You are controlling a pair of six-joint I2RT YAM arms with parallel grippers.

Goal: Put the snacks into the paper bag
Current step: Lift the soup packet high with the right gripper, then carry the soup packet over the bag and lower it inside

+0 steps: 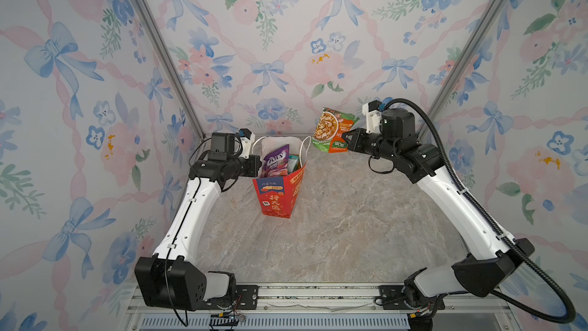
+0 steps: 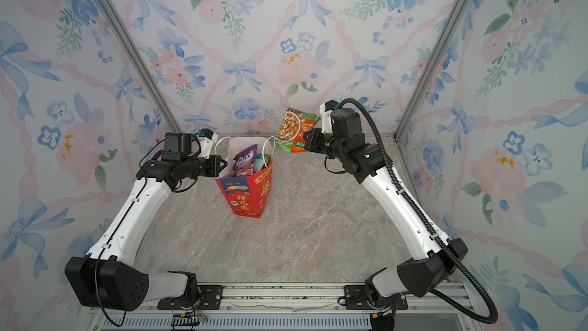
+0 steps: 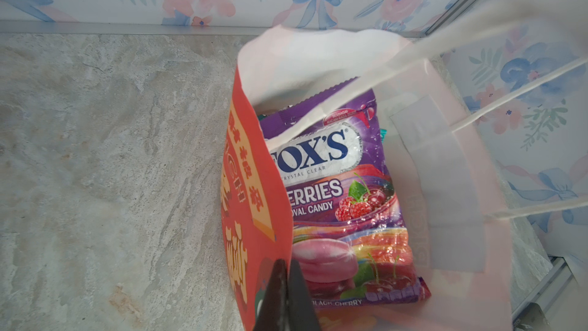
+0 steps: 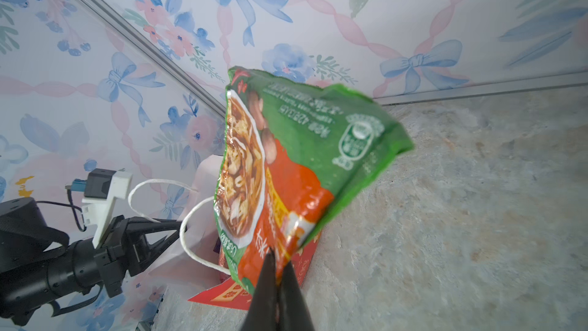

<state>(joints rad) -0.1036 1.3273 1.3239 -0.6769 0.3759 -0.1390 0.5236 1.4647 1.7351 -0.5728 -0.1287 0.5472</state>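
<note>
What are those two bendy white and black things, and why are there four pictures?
They are two robot arms, and each one ends in a claw. Two pictures come from two cameras up above and show almost the same scene. The other two come from small cameras on the arms' wrists.

On the stone-patterned table stands a red paper bag. Inside it are a purple candy packet and some other snacks. The left claw is shut on the bag's edge. The right claw is shut on an orange-green packet and holds it in the air near the bag, not yet inside.
</note>
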